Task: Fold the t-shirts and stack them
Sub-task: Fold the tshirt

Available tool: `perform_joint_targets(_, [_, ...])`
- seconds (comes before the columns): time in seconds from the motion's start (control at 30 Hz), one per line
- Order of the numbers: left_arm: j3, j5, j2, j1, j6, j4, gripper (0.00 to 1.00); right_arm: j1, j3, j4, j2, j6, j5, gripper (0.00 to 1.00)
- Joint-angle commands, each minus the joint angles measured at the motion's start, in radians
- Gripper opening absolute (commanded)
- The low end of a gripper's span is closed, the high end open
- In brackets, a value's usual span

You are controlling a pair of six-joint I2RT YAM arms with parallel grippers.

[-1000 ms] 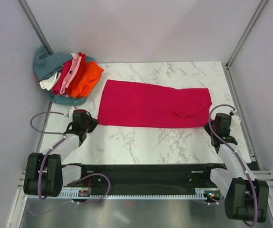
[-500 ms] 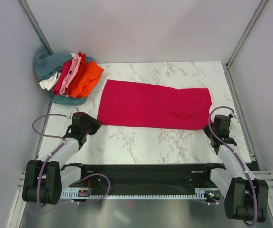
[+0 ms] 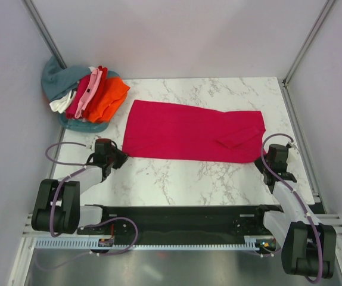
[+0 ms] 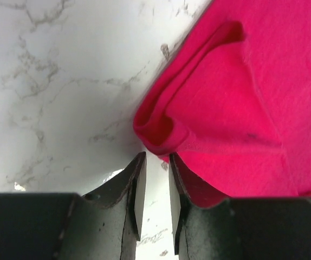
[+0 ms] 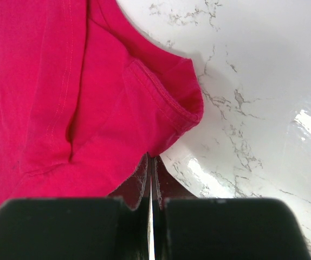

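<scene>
A crimson-magenta t-shirt (image 3: 192,131) lies folded into a long strip across the marble table (image 3: 177,176). My left gripper (image 3: 119,158) sits at the strip's near left corner. In the left wrist view its jaws (image 4: 156,158) stand a little apart with bare marble between them, and the rolled corner of the shirt (image 4: 161,127) lies just past the tips. My right gripper (image 3: 265,157) is at the strip's near right corner. In the right wrist view its jaws (image 5: 151,158) are closed together on the edge of the cloth (image 5: 90,108).
A pile of other t-shirts (image 3: 90,95) in orange, red, pink, white and teal-grey lies at the far left corner against the wall. Enclosure walls stand on the left, right and far sides. The black base rail (image 3: 177,223) runs along the near edge.
My left gripper has edged right and forward to the shirt's left corner. My right gripper was already at the right corner a second ago and has stayed there since.
</scene>
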Motion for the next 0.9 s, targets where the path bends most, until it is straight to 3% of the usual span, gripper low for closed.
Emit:
perform_joint_targets(0.0, [0.041,-0.089,0.04,-0.003,0.006,0.025,0.31,-0.003,0.022,0.005,-0.006,0.006,-0.003,0.0])
perform_joint_targets(0.5, [0.103,-0.139,0.152,-0.004,0.033,0.014,0.29,-0.004,0.028,-0.007,-0.023,0.008,-0.011,0.0])
perform_joint_targets(0.67, [0.13,-0.132,0.166,-0.004,0.058,0.004,0.04,-0.004,0.031,-0.009,-0.023,0.008,-0.019,0.0])
perform_joint_targets(0.87, [0.16,-0.145,0.08,-0.004,0.075,-0.076,0.02,-0.004,0.077,-0.064,-0.037,0.003,-0.023,0.0])
